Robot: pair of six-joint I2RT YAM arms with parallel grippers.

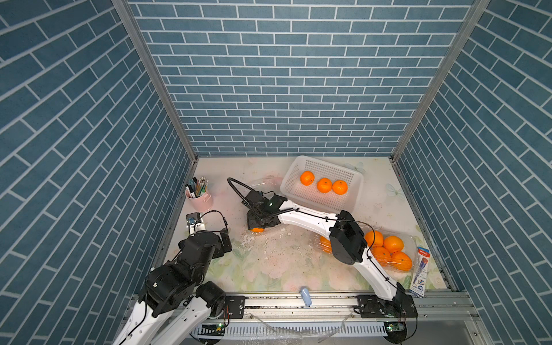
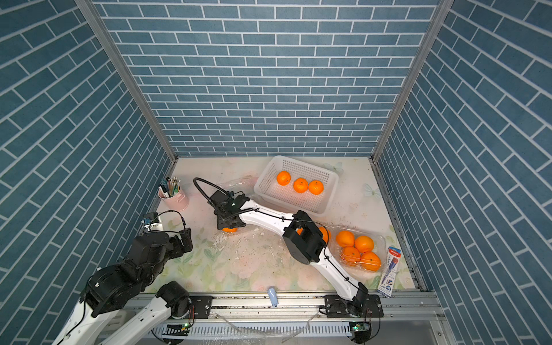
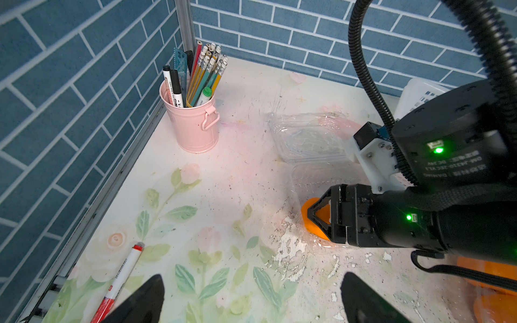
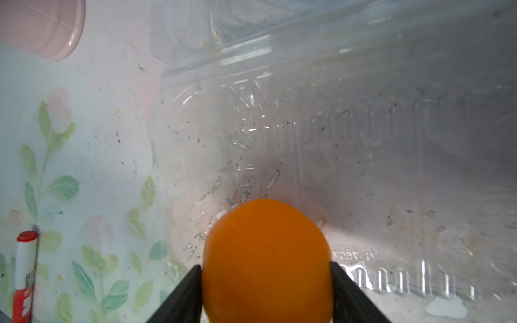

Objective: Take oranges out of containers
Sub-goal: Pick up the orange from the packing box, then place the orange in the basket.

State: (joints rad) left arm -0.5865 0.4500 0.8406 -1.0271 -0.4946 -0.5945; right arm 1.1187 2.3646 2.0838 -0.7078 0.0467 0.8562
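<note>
Right wrist view: the right jaws are closing on an orange (image 4: pixel 267 260), with one black finger (image 4: pixel 184 299) at each flank. The fruit will therefore be held across its widest part, a grip that should keep a round, smooth thing from squirting out. The orange sits at a corner of the open container (image 4: pixel 363 167), whose clear tray floor spreads out beyond it. Whether the orange has lifted off that floor I cannot tell.

In both top views the right arm reaches across the counter (image 1: pixel 268 263), and only a sliver of that orange (image 1: pixel 257 229) shows under the wrist. Just behind it lies the container's flipped-back lid (image 1: pixel 268 182), folded away so the tray can be reached from above.

The white basket (image 1: pixel 328 170) stands just beyond and holds three oranges (image 1: pixel 324 185). It looks like the drop-off, and it is a short swing away.

A second container (image 1: pixel 410 243), near the right arm's base, holds four oranges, so I judge the job well short of done.

In the left wrist view the left jaws stand wide apart and empty over bare counter, near a red marker (image 3: pixel 120 282). They are probably parked there to leave the right arm room.
</note>
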